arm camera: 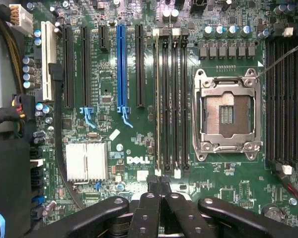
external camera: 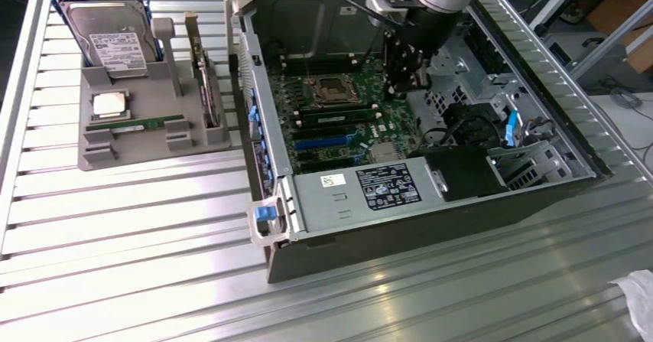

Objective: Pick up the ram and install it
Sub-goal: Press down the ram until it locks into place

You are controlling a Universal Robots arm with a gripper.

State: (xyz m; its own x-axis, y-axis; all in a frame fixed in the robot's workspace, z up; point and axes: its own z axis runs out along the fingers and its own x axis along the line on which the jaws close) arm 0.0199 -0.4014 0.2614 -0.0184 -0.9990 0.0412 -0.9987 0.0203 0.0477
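Wrist view: the tool [arm camera: 160, 184], fingers closed with nothing visible between them, hovers over the motherboard's memory slots [arm camera: 170, 99]. One ram [external camera: 134, 123] lies well away from the tool, in a grey holder [external camera: 153, 139] on the table. It looks light, stiff and fragile, best held by its long edges. Its contacts are hidden.

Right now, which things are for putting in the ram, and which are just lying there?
For the job: ram, slots, end effector.
Just lying about: hard drive, CPU.
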